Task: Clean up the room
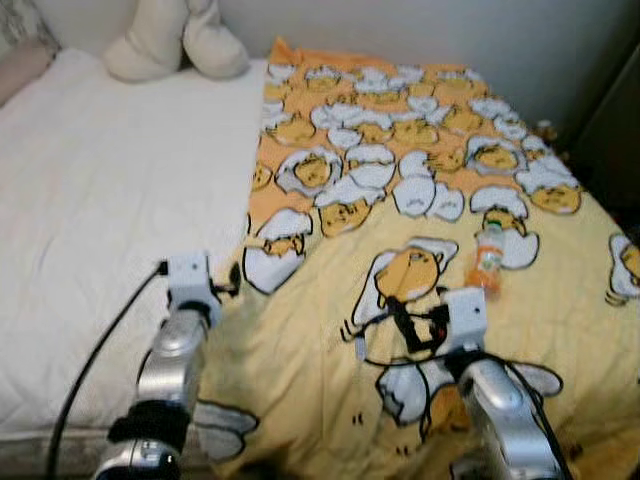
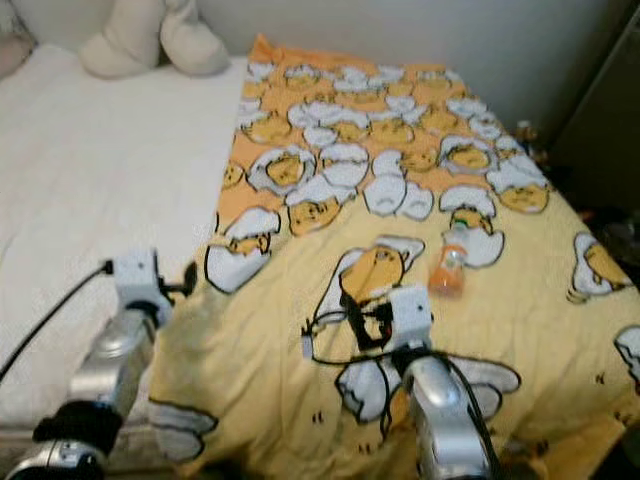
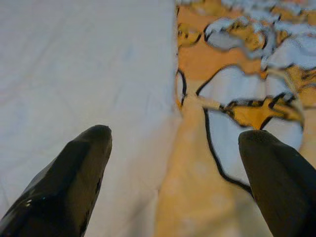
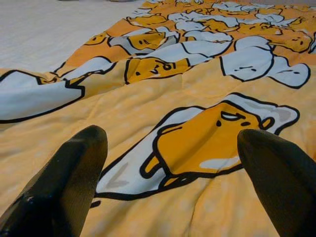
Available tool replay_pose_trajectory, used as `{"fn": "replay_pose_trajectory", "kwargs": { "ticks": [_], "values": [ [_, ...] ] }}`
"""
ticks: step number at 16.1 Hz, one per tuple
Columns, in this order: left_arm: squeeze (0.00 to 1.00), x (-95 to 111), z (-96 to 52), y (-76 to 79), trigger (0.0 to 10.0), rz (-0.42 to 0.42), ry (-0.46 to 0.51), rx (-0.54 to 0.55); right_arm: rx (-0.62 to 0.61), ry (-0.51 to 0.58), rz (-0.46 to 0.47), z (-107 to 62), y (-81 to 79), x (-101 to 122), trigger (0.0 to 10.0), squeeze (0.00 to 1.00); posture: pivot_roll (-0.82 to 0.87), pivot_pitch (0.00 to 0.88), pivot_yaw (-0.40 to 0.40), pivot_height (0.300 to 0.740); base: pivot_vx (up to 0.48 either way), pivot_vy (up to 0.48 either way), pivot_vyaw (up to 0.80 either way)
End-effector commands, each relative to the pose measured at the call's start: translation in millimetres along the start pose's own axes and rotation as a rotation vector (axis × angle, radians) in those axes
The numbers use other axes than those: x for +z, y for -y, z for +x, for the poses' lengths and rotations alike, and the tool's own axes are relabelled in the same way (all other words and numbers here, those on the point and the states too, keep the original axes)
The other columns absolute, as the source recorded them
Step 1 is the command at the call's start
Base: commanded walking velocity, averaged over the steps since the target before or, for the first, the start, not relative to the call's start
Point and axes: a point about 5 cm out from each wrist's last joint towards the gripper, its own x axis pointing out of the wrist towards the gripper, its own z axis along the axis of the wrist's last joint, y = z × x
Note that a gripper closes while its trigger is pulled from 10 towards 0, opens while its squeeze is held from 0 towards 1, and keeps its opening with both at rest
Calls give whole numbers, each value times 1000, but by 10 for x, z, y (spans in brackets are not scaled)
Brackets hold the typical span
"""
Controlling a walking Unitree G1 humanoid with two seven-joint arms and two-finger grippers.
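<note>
A yellow and orange blanket (image 1: 400,200) printed with cartoon egg figures covers the right half of the bed. Its left edge (image 3: 180,113) lies on the white sheet (image 1: 110,200). A small orange bottle (image 1: 487,260) lies on the blanket, just ahead and to the right of my right gripper (image 1: 402,322). That gripper is open and low over a printed figure (image 4: 197,140), holding nothing. My left gripper (image 3: 175,136) is open too, straddling the blanket's left edge with one finger over the sheet and one over the blanket.
A cream plush toy (image 1: 175,40) rests at the head of the bed by the wall. A pinkish pillow (image 1: 20,65) sits at the far left corner. Dark furniture (image 1: 615,130) stands to the right of the bed.
</note>
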Motion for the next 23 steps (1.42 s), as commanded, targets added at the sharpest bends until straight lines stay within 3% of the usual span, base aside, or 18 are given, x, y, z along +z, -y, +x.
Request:
{"fn": "replay_pose_trajectory", "kwargs": {
  "ticks": [1, 4, 7, 9, 12, 17, 20, 23],
  "values": [
    [0, 63, 14, 89, 10000, 20, 38, -41, 3, 24, 2, 23, 4, 74, 10000, 0, -54, 0, -9, 740, 0, 472, 0],
    [0, 9, 41, 190, 10000, 15, 4, -80, 26, 20, -14, 46, -17, 80, 10000, 0, -51, 0, -11, 740, 0, 156, 0],
    [0, -211, 34, 108, 10000, -72, -134, -84, 32, 10, -19, -13, 13, 27, 10000, 0, -63, 0, -12, 740, 0, 0, 0],
    [0, -363, -16, 113, 10000, -82, -214, -141, 73, -28, -2, -74, -8, -48, 10000, 0, -69, 0, -13, 740, 0, 0, 0],
    [0, -431, -57, 158, 10000, -57, -227, -180, 87, -55, 2, -126, -11, -114, 10000, 0, -70, 0, -14, 740, 0, 0, 0],
    [0, -682, -153, 113, 10000, -14, -310, -119, 96, -65, 4, -131, 0, -118, 10000, 0, -72, 0, -22, 740, 0, 0, 0],
    [0, -755, -182, 219, 10000, -28, -328, -144, 104, -70, 0, -133, 9, -122, 10000, 0, -74, 0, -28, 740, 0, 0, 0],
    [0, -680, -150, 376, 10000, -56, -264, -210, 109, -71, -2, -130, 9, -116, 10000, 0, -78, 0, -28, 740, 0, 0, 0]
  ]
}}
